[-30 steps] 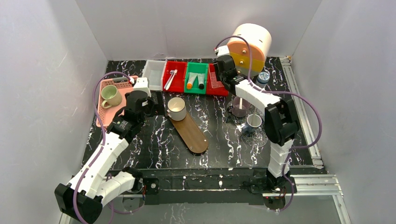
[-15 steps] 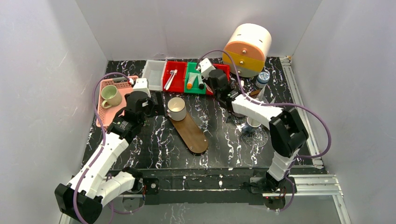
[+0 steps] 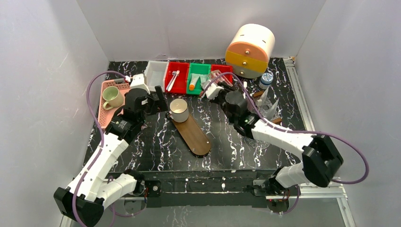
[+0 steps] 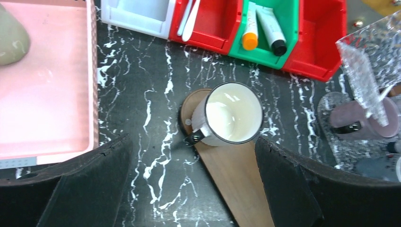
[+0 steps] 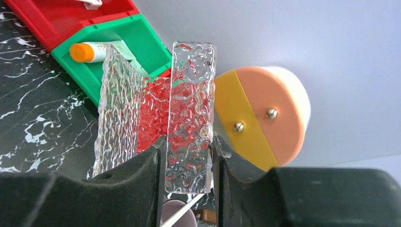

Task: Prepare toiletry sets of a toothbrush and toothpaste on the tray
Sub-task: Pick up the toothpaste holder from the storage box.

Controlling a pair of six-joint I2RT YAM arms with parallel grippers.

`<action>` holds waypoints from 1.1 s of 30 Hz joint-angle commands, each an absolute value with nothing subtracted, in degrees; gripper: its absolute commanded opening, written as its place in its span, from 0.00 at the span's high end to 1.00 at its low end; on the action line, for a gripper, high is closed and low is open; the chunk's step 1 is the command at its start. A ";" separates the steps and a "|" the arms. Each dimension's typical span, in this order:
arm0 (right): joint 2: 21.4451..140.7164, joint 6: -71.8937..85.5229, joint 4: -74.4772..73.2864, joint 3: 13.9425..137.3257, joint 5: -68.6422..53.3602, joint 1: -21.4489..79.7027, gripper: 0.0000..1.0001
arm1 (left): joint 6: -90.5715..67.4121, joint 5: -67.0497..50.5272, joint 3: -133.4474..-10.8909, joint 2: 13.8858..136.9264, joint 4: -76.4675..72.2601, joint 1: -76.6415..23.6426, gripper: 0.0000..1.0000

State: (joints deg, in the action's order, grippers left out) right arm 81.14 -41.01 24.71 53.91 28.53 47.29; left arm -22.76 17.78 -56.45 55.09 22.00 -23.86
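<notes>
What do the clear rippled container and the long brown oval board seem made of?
Clear rippled container: glossy transparent plastic or glass; colours behind show distorted through its dimpled wall. Long brown oval board: probably matte wood, an even warm brown.

- Black, white-veined counter [image 3: 156, 142] carries everything.
- Pink tray [image 3: 105, 118] lies at its left edge.
- Wooden board [image 3: 196, 137] lies slanted, mid-counter.
- White bin [image 3: 155, 72], red bin [image 3: 182, 80] and green bin [image 3: 199, 68] line the far edge.
- Orange-and-yellow drum [image 3: 250, 49] sits far right.

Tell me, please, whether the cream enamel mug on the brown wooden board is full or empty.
Empty: the cream enamel mug stands upright, and the left wrist view looks down into its bare cream inside.
</notes>
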 commanded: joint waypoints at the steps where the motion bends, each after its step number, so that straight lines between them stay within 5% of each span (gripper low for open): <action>1: 75.22 -51.26 37.11 48.19 26.42 50.40 0.99 | -27.77 14.20 -59.88 55.17 23.49 -23.91 0.02; 24: 76.04 -83.58 68.63 29.35 39.38 69.18 0.99 | -42.69 -12.38 -63.60 63.66 10.21 -23.98 0.16; 33: 79.02 -88.89 76.66 27.57 42.12 72.07 0.99 | -47.96 -19.73 -59.79 67.51 1.96 -24.89 0.33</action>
State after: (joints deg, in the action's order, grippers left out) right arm 78.61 -85.08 65.84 27.94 39.68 71.13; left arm -44.45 -13.76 -61.41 66.52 7.29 -24.14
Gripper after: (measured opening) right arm 0.435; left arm 0.718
